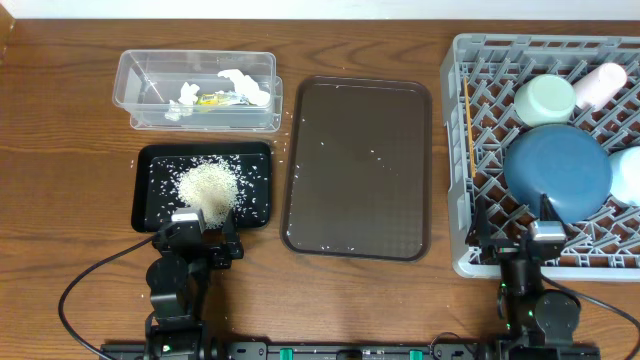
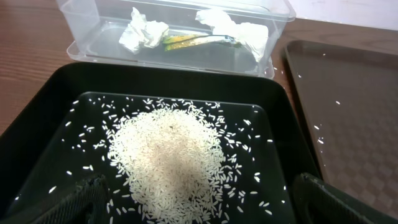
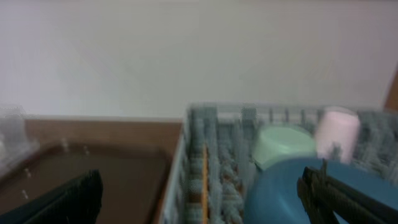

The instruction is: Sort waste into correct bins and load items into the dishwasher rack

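Note:
White rice (image 1: 207, 185) is heaped in the black bin (image 1: 142, 190). My left gripper (image 1: 200, 232) hangs open at that bin's near edge; in the left wrist view its fingers (image 2: 81, 202) straddle the rice (image 2: 171, 162) with nothing between them. Crumpled tissue (image 1: 240, 85) and a yellow-green wrapper (image 1: 212, 98) lie in the clear bin (image 1: 130, 80). The grey dishwasher rack (image 1: 453, 160) holds a dark blue plate (image 1: 557, 170), a mint bowl (image 1: 545, 100), a second bowl (image 1: 630, 175), a pink cup (image 1: 600, 85) and a yellowish stick (image 1: 468, 130). My right gripper (image 1: 535, 235) is open at the rack's near edge.
A dark brown serving tray (image 1: 358, 165) with a few stray rice grains lies between the bins and the rack. Loose grains dot the black bin around the heap. The right wrist view shows the brown tray (image 3: 93, 174) left of the rack wall (image 3: 193, 143).

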### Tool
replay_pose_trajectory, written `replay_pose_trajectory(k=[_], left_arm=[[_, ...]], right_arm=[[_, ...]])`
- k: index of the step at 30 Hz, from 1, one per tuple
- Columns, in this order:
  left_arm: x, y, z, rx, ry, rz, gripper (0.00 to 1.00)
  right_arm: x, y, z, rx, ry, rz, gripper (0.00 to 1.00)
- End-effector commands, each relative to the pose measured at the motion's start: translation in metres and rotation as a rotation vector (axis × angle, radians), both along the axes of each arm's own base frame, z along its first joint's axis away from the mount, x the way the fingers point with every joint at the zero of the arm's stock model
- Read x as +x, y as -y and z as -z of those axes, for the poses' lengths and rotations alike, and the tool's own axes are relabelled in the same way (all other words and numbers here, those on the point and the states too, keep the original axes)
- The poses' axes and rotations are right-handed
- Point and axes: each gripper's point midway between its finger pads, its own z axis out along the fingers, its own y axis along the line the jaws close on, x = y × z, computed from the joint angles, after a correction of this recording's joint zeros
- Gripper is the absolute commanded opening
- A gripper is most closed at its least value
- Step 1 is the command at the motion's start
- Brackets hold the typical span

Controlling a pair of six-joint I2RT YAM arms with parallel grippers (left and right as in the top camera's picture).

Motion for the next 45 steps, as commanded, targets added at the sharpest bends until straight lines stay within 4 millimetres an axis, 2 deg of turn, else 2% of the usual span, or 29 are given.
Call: replay_pose_trajectory(k=[1,2,11,16,20,45], left_arm=[[-0.0052,0.0029,0.0162,-0.004,-0.052,0.018,0.96],[-0.0052,0.0029,0.0162,-0.004,-0.052,0.018,0.96],[-0.0052,0.0029,0.0162,-0.004,-0.052,0.018,0.96],[-0.0052,0.0029,0.0162,-0.004,-0.052,0.018,0.96],[-0.0052,0.0029,0.0162,-0.004,-0.052,0.018,0.96],[-0.0052,0.0029,0.0162,-0.004,-0.052,0.018,0.96]], right_arm=[[-0.0008,0.0159,0.0236,-0.042,-0.095,0.085,0.99],[-0.0013,0.0175,0.0295,-0.042,-0.119,0.090,0.99],[-0.0017,0.0241,0.0294,-0.026,-0.118,0.110,0.99],[-0.0015,0.0220,0.0299,-0.095,-0.121,0.097,0.99],[-0.0016,0.0226,0.0293,-0.043,-0.118,0.101,0.99],[-0.0016,0.0228,0.0291,-0.045,-0.117,0.102,0.99]])
